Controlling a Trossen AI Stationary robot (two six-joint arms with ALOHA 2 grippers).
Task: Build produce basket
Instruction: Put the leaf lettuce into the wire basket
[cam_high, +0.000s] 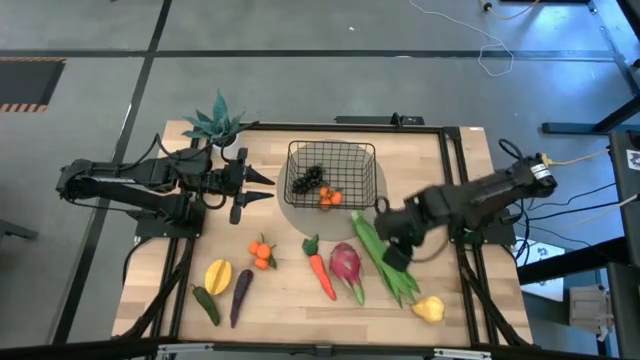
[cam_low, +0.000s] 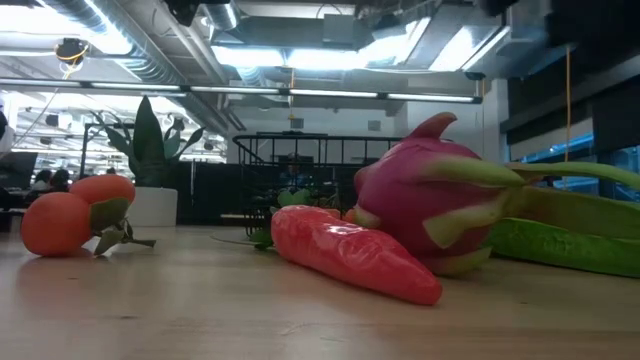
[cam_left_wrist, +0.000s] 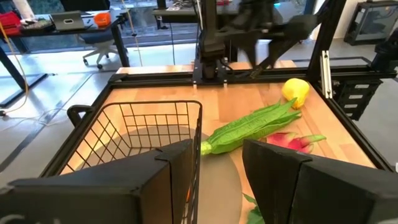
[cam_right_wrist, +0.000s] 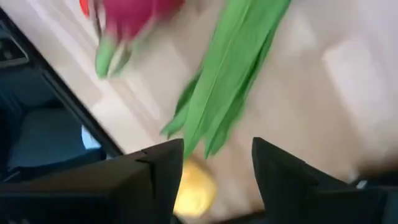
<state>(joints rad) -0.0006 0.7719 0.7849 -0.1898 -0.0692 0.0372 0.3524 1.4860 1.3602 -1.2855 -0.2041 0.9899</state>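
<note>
Nearest the low camera: carrot (cam_low: 352, 257), lying flat on the tabletop (cam_high: 290, 300), dragon fruit (cam_low: 435, 205) just behind it.

Left to right across the tabletop:
- Left tool (cam_high: 245, 185): parked beside the basket's left side, fingers parted at a middling gap, nothing between them.
- Basket (cam_high: 345, 150): far centre, already holding black grapes (cam_high: 307, 180) and oranges (cam_high: 330, 198).
- Loose produce along the near edge: pepper (cam_high: 206, 304), mango (cam_high: 217, 274), eggplant (cam_high: 240, 294), a second bunch of oranges (cam_high: 263, 252).
- Bean pods (cam_high: 383, 260): long axis running diagonally from beside the basket's near right corner toward the pear (cam_high: 429, 309).
- Right tool (cam_high: 395, 240): directly over the pods' upper half, fingers partly open, empty. This arm is clearly the nearer one; a grasp across the pods' width looks the likely next step.
</note>
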